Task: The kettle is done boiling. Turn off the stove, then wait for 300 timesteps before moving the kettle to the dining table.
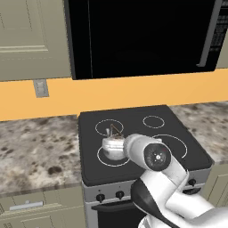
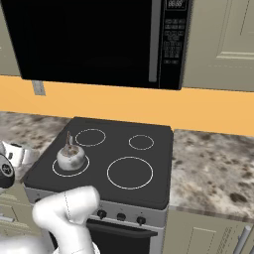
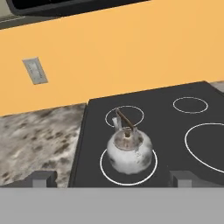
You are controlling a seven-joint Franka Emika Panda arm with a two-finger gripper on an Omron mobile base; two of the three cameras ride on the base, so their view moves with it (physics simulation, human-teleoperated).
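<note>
Kettle: the squat silver kettle sits upright on the front-left burner ring of the stove, its thin brown wire handle raised over the lid and its short spout turned toward the back wall.
Kettle to claw: in the hand view it stands ahead of the claw, centred between the two dark fingertips and beyond them, clear of both.
Claw: spread wide, nothing between the tips, touching nothing; it hovers at the front edge of the stove, facing the kettle.
Arm: from the left base view the white arm reaches in from the front and covers part of the kettle's right side.
Stove: black glass top with four white rings; a row of black knobs runs along the grey front panel.
Bench: speckled marble bench runs on either side of the stove.
Wall: orange wall behind, with a grey outlet plate to the left; a black microwave hangs above.
</note>
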